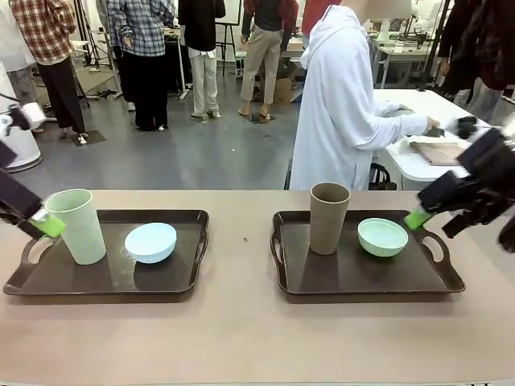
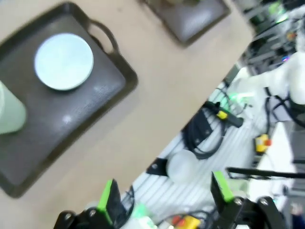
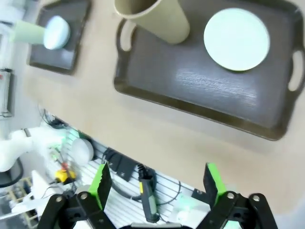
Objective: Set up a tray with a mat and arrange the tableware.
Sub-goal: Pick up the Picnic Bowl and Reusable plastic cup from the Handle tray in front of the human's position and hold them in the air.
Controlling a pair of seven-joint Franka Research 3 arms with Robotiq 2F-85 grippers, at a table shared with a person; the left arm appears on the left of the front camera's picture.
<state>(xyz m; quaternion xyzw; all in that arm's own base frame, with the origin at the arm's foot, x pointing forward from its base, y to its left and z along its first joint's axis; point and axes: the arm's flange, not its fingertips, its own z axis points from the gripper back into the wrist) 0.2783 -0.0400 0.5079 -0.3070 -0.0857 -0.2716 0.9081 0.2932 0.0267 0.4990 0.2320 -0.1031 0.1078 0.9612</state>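
Observation:
Two dark trays sit on the beige table. The left tray (image 1: 96,277) (image 2: 90,95) holds a pale green tumbler (image 1: 75,225) (image 2: 9,112) and a light blue bowl (image 1: 150,241) (image 2: 64,61). A brown tumbler (image 1: 328,217) (image 3: 157,16) and a mint green bowl (image 1: 382,236) (image 3: 237,39) stand in the right tray (image 1: 354,273) (image 3: 200,90). My left gripper (image 1: 50,225) (image 2: 165,195) is open beside the green tumbler. My right gripper (image 1: 426,213) (image 3: 157,183) hangs open, empty, by the right tray's far handle. A flat brown sheet (image 1: 438,153), perhaps the mat, lies on a side table.
A person in a white coat (image 1: 338,104) stands across the table, turned toward the white side table (image 1: 418,165) at the back right, hands on it. Bare tabletop lies between the trays and along the front edge. Cables and gear sit below the near edge.

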